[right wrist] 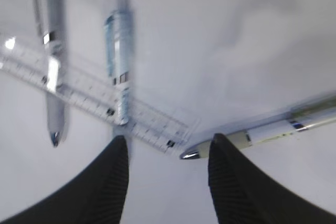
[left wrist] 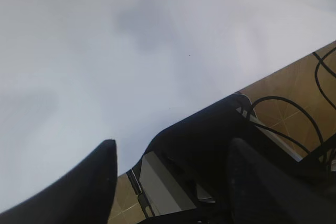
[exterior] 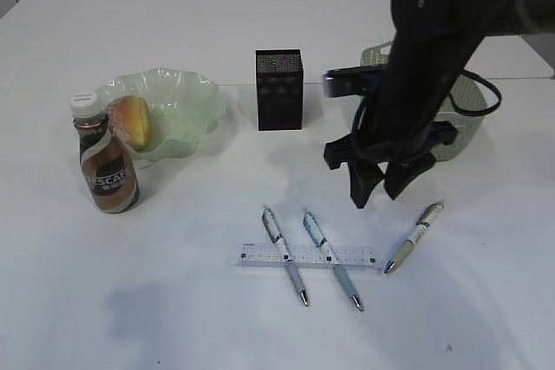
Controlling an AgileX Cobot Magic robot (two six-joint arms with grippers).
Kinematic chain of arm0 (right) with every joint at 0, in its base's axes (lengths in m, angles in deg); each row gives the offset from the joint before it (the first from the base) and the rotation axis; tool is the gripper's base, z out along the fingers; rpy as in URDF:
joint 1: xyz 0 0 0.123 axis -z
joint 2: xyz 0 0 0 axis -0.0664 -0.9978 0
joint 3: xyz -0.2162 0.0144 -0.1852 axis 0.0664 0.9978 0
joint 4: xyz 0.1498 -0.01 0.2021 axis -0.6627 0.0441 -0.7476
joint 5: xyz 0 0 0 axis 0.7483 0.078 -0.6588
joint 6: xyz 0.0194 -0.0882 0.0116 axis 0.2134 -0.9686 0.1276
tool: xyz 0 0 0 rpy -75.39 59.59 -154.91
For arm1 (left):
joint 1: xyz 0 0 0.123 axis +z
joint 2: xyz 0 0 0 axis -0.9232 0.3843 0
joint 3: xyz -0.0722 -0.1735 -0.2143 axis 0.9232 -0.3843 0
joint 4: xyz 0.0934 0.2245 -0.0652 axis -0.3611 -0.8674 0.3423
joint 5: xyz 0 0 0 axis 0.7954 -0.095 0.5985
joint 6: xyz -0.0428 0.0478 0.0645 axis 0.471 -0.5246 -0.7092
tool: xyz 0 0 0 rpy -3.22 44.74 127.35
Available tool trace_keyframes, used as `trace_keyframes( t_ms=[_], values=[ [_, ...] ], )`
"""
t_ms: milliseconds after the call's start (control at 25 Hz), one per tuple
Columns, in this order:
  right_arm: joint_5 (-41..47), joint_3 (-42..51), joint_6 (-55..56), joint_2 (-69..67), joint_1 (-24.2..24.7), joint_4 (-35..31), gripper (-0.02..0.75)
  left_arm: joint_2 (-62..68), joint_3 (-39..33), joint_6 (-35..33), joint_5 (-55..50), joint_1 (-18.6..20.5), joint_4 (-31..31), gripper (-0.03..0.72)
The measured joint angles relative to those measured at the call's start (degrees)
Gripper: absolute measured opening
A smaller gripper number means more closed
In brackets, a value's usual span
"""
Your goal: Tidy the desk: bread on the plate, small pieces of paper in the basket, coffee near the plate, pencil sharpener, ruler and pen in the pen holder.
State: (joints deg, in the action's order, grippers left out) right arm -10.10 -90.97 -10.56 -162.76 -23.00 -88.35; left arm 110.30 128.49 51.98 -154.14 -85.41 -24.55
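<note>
Right gripper (exterior: 375, 186) above the table (exterior: 486, 301), jaws apart, holding nothing.

Bread (exterior: 133, 120) lies in the green plate (exterior: 186, 97); coffee bottle (exterior: 106, 158) stands touching the plate at its 7 o'clock. Black pen holder (exterior: 279, 89) upright at 3 o'clock of the plate. Basket (exterior: 464, 114) mostly hidden behind the right arm, contents not visible. Clear ruler (exterior: 310, 256) lies flat at 6 o'clock of the pen holder, two pens (exterior: 284, 255) (exterior: 331, 259) crossing over it. Third pen (exterior: 414, 236) lies at 3 o'clock of the ruler, tip just beside its end. Right wrist view blurred: fingertips (right wrist: 119, 153) hang over the ruler end and that pen's tip (right wrist: 190, 155), no contact discernible. Left gripper (left wrist: 168, 156) open wide, empty, over the table edge (left wrist: 173, 119); outside the exterior view. Pencil sharpener and paper scraps cannot be made out.
</note>
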Motion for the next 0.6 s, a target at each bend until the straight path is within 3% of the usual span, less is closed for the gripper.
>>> trace_keyframes(
  t_ms=[280,600],
  values=[
    [5.40,-1.36,-15.22,0.00,-6.81,0.00,0.396,0.00,0.00,0.00,0.00,0.00,0.00,0.466],
    [5.67,-1.36,-26.27,0.04,-7.43,-0.11,0.395,0.00,0.00,0.00,-0.11,0.00,0.00,0.466]
  ],
)
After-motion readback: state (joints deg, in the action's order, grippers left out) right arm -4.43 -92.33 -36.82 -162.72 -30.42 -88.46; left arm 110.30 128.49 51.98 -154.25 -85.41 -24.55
